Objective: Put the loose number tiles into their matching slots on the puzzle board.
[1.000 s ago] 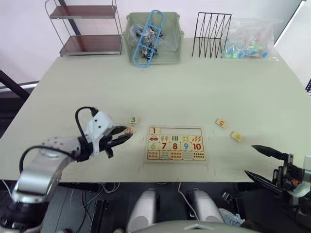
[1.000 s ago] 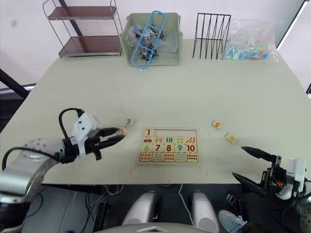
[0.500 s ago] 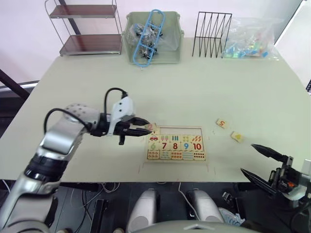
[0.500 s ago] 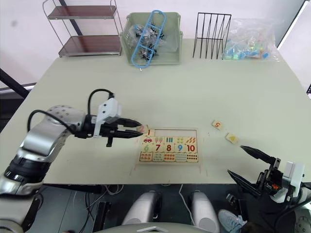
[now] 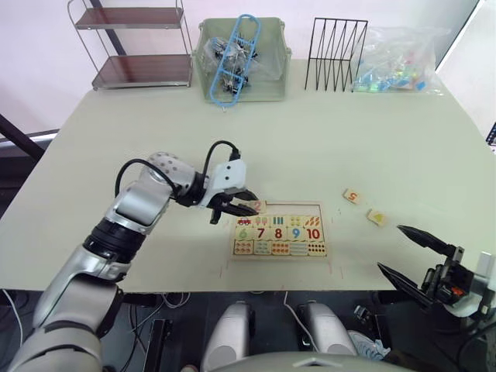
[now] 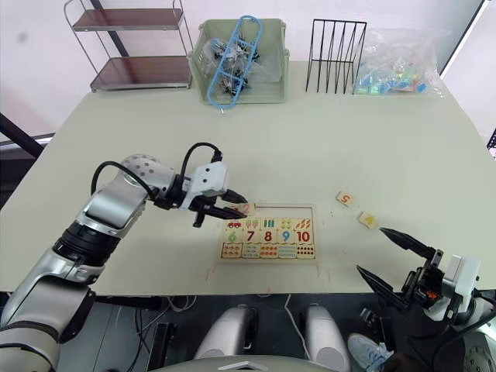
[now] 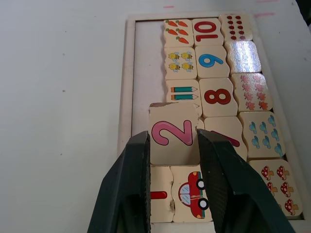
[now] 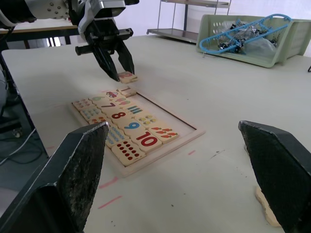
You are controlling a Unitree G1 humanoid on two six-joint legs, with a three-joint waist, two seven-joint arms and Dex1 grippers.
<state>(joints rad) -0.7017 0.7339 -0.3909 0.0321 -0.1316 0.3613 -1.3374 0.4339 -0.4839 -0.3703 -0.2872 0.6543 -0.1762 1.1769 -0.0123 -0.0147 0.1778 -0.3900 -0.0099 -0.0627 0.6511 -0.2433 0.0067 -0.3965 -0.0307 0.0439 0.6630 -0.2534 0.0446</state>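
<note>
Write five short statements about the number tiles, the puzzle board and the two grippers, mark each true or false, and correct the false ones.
1. The left gripper holds the 2 tile. True.
2. The 1 tile already sits in the board. True.
3. The 5 tile lies in its slot. False: it lies loose on the table, to the right of the board.
4. The right gripper holds a tile. False: its jaws are open and hold nothing.
5. The 2 tile lies flat in its slot. False: it is between the jaws over the board's top row, beside the 1 tile.
</note>
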